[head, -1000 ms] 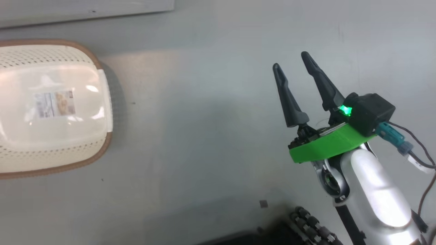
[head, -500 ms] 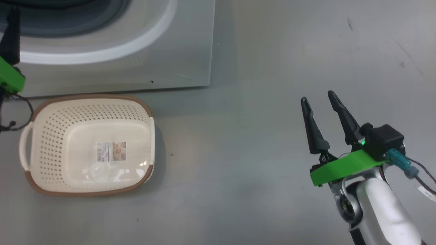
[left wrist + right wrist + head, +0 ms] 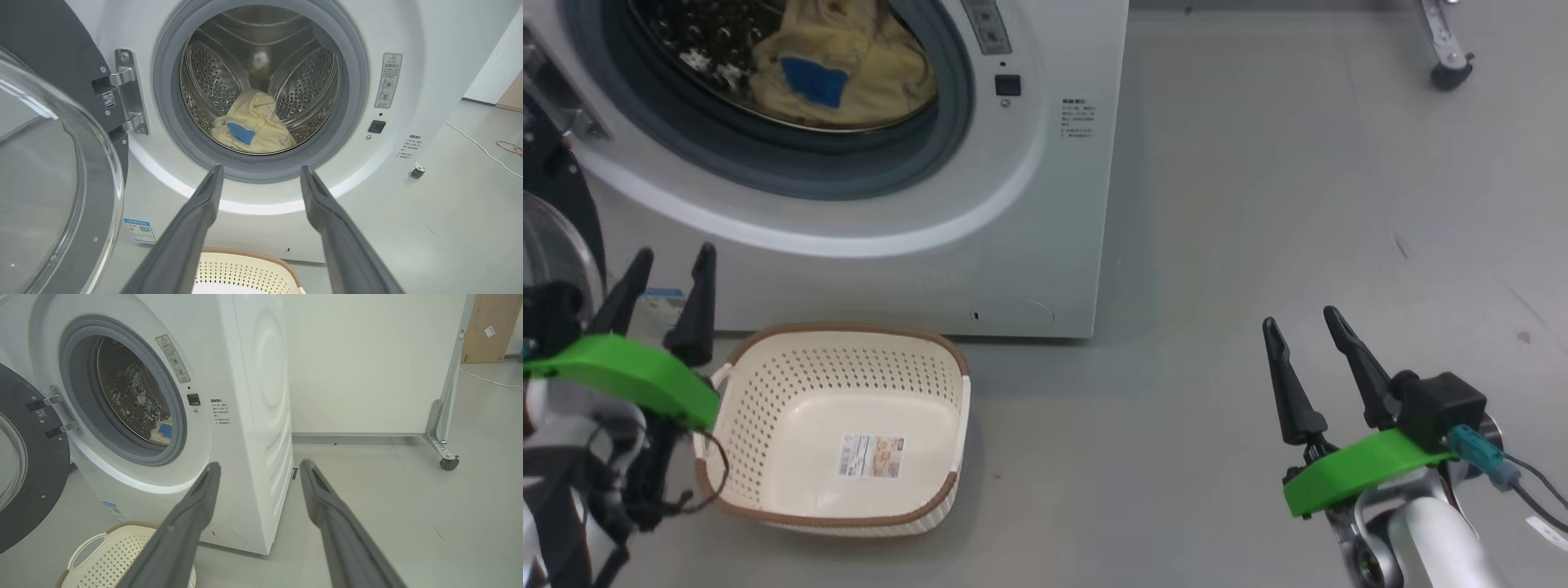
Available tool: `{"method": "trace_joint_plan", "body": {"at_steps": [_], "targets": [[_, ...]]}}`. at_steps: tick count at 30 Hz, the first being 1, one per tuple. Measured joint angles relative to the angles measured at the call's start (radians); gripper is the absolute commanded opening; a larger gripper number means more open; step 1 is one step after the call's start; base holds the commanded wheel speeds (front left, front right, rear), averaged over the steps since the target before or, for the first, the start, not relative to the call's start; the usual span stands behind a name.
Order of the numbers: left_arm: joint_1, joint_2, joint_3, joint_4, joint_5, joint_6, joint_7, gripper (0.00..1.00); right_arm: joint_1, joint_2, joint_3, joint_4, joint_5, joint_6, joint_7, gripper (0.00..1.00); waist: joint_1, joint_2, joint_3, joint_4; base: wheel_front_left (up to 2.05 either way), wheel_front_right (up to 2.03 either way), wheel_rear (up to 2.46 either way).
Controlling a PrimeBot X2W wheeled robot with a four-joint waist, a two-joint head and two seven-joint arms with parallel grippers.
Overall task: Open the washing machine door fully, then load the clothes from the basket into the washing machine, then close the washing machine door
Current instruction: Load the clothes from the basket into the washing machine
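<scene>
Clothes (image 3: 253, 126) lie low in the steel drum (image 3: 208, 77) of the washing machine (image 3: 1045, 204), a cream-yellow bundle with its blue patch turned toward the opening. The left wrist view looks straight in and gives the perforated drum wall behind the bundle. The head view, from above, catches the bundle's top and the near arc of the grey gasket (image 3: 792, 175). The right wrist view, from the right, sees a sliver of blue past the gasket.

The washing machine door (image 3: 28, 490) stands swung out at the left of the opening on its metal hinge (image 3: 128, 96), its inner face and glass bowl turned toward the near right. The basket (image 3: 841, 367) sits on the floor (image 3: 1217, 245) just in front of the machine's lower front, open side up, long axis running left to right, its bottom label (image 3: 872, 456) in plain sight.

The left hand (image 3: 676, 250) hovers at the basket's left end, near the door, fingers wide apart with nothing between them, pointing toward the drum. The right hand (image 3: 1298, 317) hangs well to the right over the floor, fingers likewise spread and holding nothing, pointing at the machine's right front corner.
</scene>
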Motion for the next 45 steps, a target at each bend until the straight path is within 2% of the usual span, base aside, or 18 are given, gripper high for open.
{"method": "trace_joint_plan", "body": {"at_steps": [7,10,12,17,23,28,33,45], "targets": [[0.275,-0.018,0.132,-0.174,0.092,0.067,0.000,1.00,0.056,0.000,0.001,0.006,0.002,0.000,0.000,1.00,0.0000,0.0000,-0.105,0.030,0.00,0.00,0.00],[0.374,-0.043,0.193,-0.237,0.146,0.093,0.000,1.00,0.069,0.000,0.001,0.005,0.002,0.000,0.000,1.00,0.0000,0.0000,-0.127,0.037,0.00,0.00,0.00],[0.429,-0.068,0.224,-0.268,0.182,0.105,0.000,1.00,0.074,0.000,0.000,0.003,0.003,0.000,0.000,1.00,0.0000,0.0000,-0.134,0.040,0.00,0.00,0.00],[0.542,-0.137,0.305,-0.329,0.284,0.102,0.000,1.00,0.090,0.000,0.000,0.000,0.011,0.000,0.000,1.00,0.0000,-0.0001,-0.144,0.039,0.00,0.00,0.00],[0.618,-0.208,0.364,-0.362,0.408,0.075,0.000,1.00,0.102,0.001,0.001,-0.002,0.019,0.000,0.000,1.00,0.0001,-0.0001,-0.145,0.028,0.00,0.00,0.00],[0.655,-0.253,0.421,-0.382,0.488,0.029,0.000,1.00,0.103,0.001,0.005,-0.004,0.028,0.000,0.000,1.00,0.0001,-0.0001,-0.146,0.018,0.00,0.00,0.00],[0.691,-0.295,0.474,-0.382,0.534,-0.012,0.000,1.00,0.103,0.001,0.005,-0.004,0.030,0.000,0.000,1.00,0.0001,-0.0001,-0.150,0.012,0.00,0.00,0.00],[0.699,-0.376,0.550,-0.350,0.615,-0.066,0.000,1.00,0.104,0.001,0.005,-0.004,0.037,0.000,0.000,1.00,0.0002,-0.0001,-0.155,0.007,0.00,0.00,0.00]]}}
